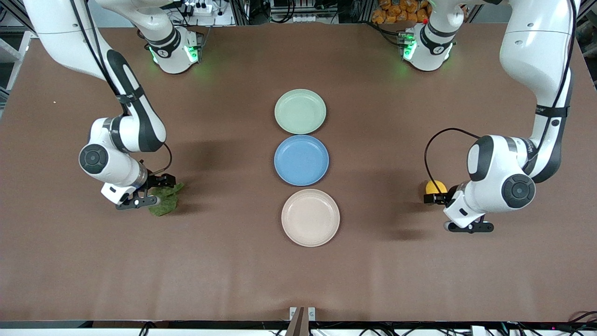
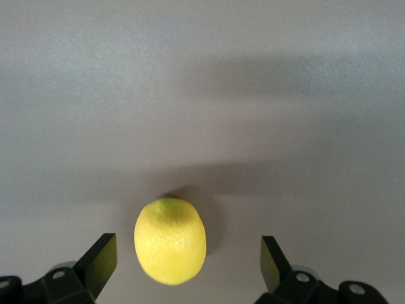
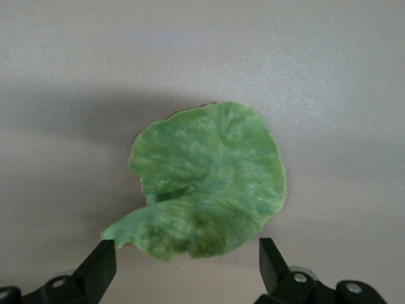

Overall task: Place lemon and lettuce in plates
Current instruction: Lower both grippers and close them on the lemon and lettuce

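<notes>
Right hand (image 1: 156,190): low over the lettuce at the right arm's end of the tabletop; its fingers (image 3: 95,272) stand wide apart and grip nothing (in the right wrist view the leaf shows in the gap ahead of the two tips).
Lettuce (image 1: 166,199): crinkled green leaf lying flat on the brown tabletop (image 1: 233,280), well apart from the plates; partly covered by the right hand in the front view, seen whole in the right wrist view (image 3: 209,180), stem tail toward one fingertip.
Mint green plate (image 1: 300,111): farthest from the front camera of the three in the middle row; bare.
Blue plate (image 1: 301,159): between the other two, just beside the mint one; bare.
Beige-cream plate (image 1: 310,217): nearest to the front camera; bare, a small gap from the blue plate.
Lemon (image 1: 435,187): bright yellow, resting on the tabletop toward the left arm's end, well apart from the plates; about half hidden by the left hand in the front view. In the left wrist view (image 2: 170,240) it sits between the fingers, closer to one than the other, touching neither (nub end pointing away from the wrist camera).
Left hand (image 1: 437,198): above the lemon, fingers (image 2: 98,263) spread wide, with a clear gap on each side of the fruit; nothing gripped.
</notes>
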Available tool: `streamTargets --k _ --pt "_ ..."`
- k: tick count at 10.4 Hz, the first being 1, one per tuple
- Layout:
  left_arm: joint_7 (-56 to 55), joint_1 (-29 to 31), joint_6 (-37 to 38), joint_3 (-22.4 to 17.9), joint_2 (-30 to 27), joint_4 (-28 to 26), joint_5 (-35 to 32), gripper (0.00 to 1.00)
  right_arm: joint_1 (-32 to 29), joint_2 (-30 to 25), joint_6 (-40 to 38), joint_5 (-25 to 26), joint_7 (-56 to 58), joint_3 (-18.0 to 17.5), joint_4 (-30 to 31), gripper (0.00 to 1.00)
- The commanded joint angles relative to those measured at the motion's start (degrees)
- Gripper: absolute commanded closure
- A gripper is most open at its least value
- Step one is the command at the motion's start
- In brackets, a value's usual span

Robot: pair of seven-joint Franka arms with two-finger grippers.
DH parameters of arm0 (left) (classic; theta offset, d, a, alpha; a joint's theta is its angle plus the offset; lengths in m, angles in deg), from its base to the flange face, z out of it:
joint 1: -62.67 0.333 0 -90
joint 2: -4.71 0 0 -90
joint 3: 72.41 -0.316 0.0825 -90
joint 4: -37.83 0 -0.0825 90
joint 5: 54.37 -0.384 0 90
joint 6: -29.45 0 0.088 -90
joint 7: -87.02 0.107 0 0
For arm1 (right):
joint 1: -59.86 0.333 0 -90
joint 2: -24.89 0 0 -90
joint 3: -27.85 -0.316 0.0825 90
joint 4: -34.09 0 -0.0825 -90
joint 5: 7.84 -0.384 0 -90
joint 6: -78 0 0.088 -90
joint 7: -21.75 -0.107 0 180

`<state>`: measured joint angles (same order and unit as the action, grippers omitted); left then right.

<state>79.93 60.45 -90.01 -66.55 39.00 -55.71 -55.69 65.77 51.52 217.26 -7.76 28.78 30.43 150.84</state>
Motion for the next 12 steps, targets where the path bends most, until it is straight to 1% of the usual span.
streamTargets --k 1,4,10,11,12 --pt "-1.17 0.2 -4.19 0.2 -0.45 -3.31 -0.43 0.0 -0.28 1.49 2.23 -0.26 2.53 -0.2 -0.38 0.0" --pt "-1.17 0.29 -6.12 0.2 -0.45 -5.33 -0.52 0.0 -0.81 2.54 3.29 -0.61 3.78 -0.2 -0.29 0.0" --pt "-1.08 1.17 -15.79 0.11 0.43 -12.01 -0.96 0.0 -0.73 3.69 3.56 -1.05 3.77 -0.2 -0.29 0.0" --pt "-1.08 1.25 -16.06 0.2 0.43 -12.37 -0.96 0.0 -0.73 3.69 3.56 -1.05 3.77 -0.2 -0.29 0.46" --pt "-1.08 1.25 -16.07 0.2 0.35 -12.55 -0.96 0.0 -0.73 3.69 3.56 -1.05 3.77 -0.29 -0.29 0.89"
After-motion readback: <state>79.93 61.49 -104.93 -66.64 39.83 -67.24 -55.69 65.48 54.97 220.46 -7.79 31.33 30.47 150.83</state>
